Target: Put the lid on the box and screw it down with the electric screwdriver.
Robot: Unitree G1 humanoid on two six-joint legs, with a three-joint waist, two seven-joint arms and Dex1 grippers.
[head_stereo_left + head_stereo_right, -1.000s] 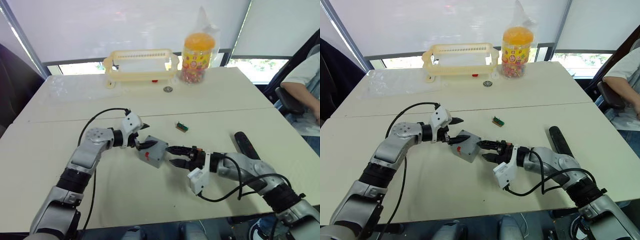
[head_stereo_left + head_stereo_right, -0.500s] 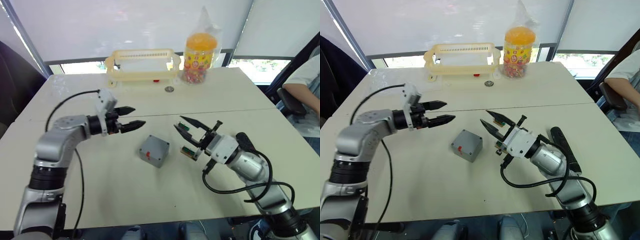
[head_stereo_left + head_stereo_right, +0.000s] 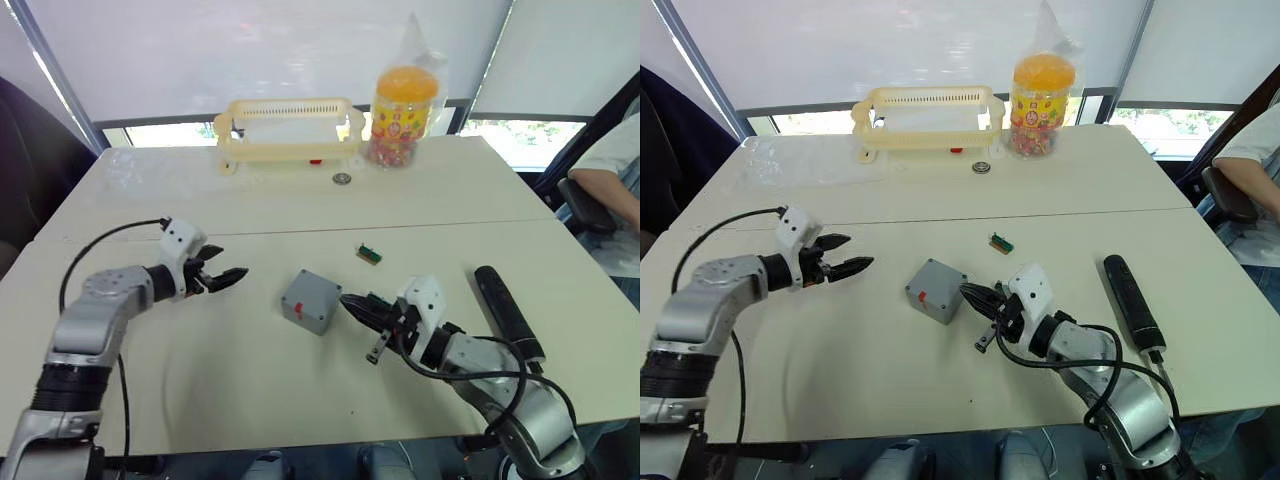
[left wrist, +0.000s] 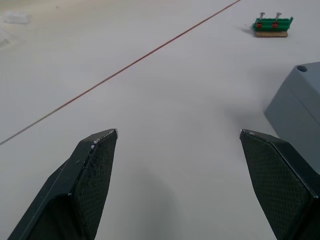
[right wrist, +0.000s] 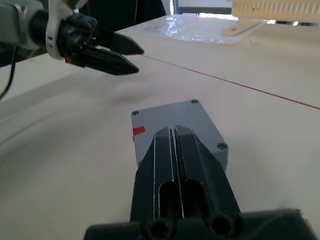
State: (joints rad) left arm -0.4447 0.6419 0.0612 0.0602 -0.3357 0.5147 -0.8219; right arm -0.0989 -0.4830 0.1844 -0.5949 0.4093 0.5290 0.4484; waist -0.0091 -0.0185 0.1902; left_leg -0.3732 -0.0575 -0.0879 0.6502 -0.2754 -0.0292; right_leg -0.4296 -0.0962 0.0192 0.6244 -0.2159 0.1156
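The grey box (image 3: 311,300) sits mid-table, a red mark on its side. Its flat top with corner screw holes looks like the lid (image 5: 170,116) resting on it. My right gripper (image 3: 350,303) is shut and empty, its fingertips low at the box's right edge and over the top's near side in the right wrist view; I cannot tell if they touch. My left gripper (image 3: 222,272) stands open and empty, well to the left of the box, about a hand's width above the table. The black electric screwdriver (image 3: 505,310) lies on the table beyond my right arm.
A small green part (image 3: 368,253) lies just behind the box. At the table's far side stand a cream basket (image 3: 288,130), a snack jar (image 3: 400,100) and a small round metal piece (image 3: 342,179). A person's arm (image 3: 615,160) shows at the right edge.
Both grippers left the box. The left drew back to the left and rose slightly, staying open. The right rose open, then shut and came down to the box's right edge.
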